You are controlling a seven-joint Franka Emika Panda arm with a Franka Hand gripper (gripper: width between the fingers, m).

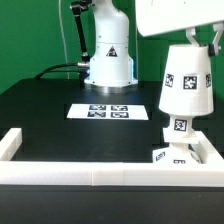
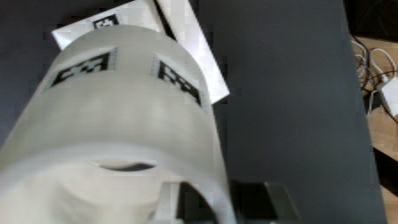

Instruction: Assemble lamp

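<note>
The white cone shade point(image 1: 187, 85) hangs upright at the exterior view's right, wide end down, tags on its side. My gripper point(image 1: 200, 40) is shut on its top rim from above. Under the shade a small tagged white piece point(image 1: 180, 125), seemingly the bulb, sticks out and is mostly hidden. It stands on the low base block point(image 1: 172, 154) in the rail's corner. In the wrist view the shade point(image 2: 107, 120) fills most of the picture. Its rim wall sits between my fingers point(image 2: 196, 200) at the gripper point(image 2: 231, 205). A tagged white piece point(image 2: 111, 20) shows past the shade's wide end.
The marker board point(image 1: 100, 111) lies in the middle of the black table. The white rail edging point(image 1: 90, 176) runs along the front and turns up both sides. The arm's base point(image 1: 108, 60) stands at the back. Cables point(image 2: 377, 80) lie beyond the table edge.
</note>
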